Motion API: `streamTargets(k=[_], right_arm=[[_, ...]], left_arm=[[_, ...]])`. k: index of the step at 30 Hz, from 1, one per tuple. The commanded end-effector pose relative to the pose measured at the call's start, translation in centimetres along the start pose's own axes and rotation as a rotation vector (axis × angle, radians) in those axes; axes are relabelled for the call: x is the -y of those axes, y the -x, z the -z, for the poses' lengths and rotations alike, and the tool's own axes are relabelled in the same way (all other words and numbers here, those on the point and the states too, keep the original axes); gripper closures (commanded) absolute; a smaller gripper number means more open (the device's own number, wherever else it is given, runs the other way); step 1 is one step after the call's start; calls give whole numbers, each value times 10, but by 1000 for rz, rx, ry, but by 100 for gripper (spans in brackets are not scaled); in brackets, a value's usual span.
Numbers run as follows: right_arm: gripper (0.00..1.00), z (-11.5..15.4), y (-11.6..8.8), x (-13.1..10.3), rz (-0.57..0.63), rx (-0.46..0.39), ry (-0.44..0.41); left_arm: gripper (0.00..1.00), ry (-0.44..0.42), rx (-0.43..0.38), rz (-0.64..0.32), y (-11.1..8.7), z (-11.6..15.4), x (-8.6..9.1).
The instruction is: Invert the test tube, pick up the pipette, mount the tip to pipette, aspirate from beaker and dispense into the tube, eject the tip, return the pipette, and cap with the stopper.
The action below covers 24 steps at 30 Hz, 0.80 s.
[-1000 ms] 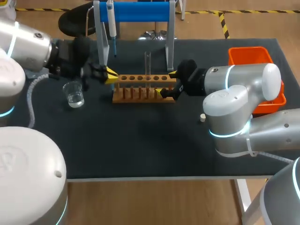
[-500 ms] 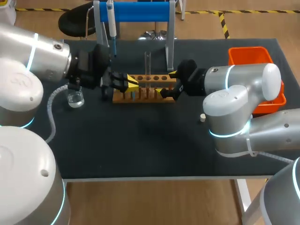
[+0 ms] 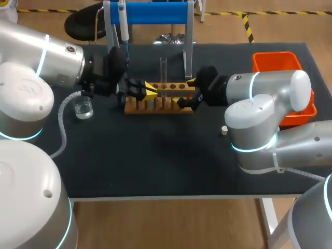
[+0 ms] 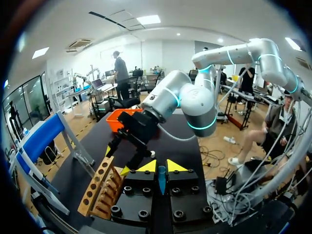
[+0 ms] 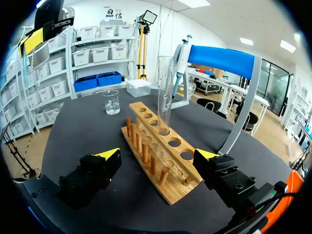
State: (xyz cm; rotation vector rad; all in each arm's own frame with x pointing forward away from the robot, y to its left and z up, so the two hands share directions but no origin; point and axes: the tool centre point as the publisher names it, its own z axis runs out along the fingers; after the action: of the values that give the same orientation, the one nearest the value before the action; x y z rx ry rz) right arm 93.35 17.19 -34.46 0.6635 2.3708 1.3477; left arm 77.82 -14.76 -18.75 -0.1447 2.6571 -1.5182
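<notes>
Left gripper [image 3: 150, 89] advanced — pinching blue tip [image 4: 161, 179].

1. A table [image 3: 155, 166] fills the middle of the scene, topped edge to edge by a dark matte mat [image 3: 129, 155].
2. A white leg [image 3: 267, 220] stands under its front right corner.

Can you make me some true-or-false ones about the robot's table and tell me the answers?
1. The test tube stands upright in the wooden rack. True.
2. The right gripper holds the pipette. False: the pipette hangs on the blue stand, and the gripper is open around the rack's end.
3. The beaker has tipped over. False: it stands upright on the table.
4. The stopper lies on the table, away from the tube. True.
</notes>
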Motion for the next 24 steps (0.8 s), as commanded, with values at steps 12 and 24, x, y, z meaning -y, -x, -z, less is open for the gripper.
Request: streamTargets(k=[12, 24], right_arm=[[0, 90, -14, -5, 118, -49, 171], [0, 121, -55, -30, 162, -230, 309]], left_arm=[[100, 3, -1, 0, 0, 0, 0], [100, 3, -1, 0, 0, 0, 0]])
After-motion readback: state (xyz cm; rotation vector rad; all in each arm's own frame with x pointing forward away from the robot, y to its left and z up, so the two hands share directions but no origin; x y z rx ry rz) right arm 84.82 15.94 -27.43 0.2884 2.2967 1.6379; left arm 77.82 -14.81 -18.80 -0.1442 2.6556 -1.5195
